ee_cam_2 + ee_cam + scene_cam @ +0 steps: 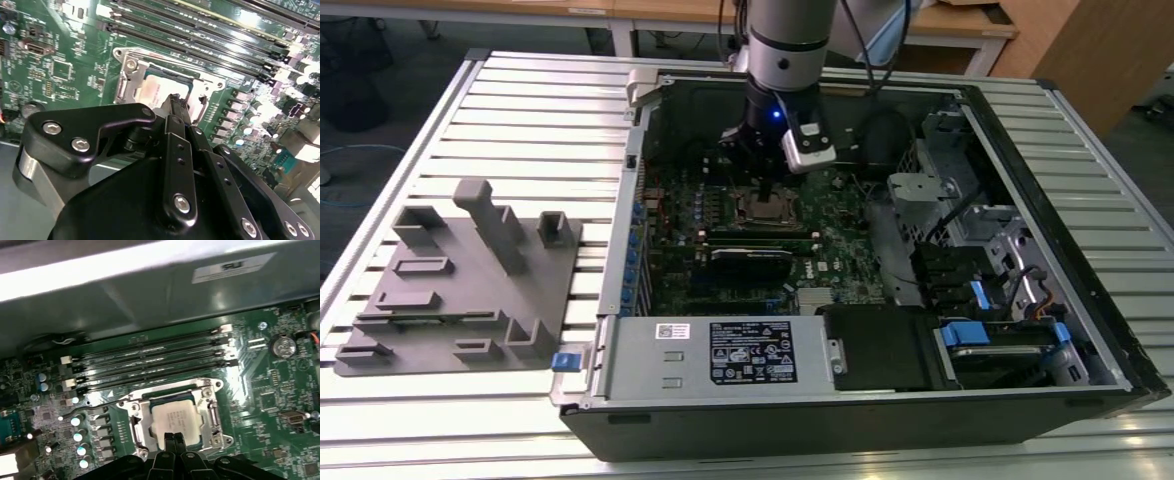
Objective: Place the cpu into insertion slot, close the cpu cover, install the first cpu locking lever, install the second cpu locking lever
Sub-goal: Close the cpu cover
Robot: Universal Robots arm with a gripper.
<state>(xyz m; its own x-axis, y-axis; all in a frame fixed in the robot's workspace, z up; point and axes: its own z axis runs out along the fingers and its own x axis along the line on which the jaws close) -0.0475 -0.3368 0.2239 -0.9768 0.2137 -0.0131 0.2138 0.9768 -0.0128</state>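
Since the cpu (172, 417) already lies flat in the insertion slot (167, 394) with the cpu cover (212, 412) framing it, my worry from where I stand is the gripper (174, 439). Its fingers are pinched together on nothing I can make out, and their tips sit right at the edge of the cover. If they press down off-line they could skid onto the chip's metal top or the green motherboard (270, 390) and scratch it, and a thin wire lever (100, 406) jutting out beside the socket looks unlatched, so the cover might spring up.
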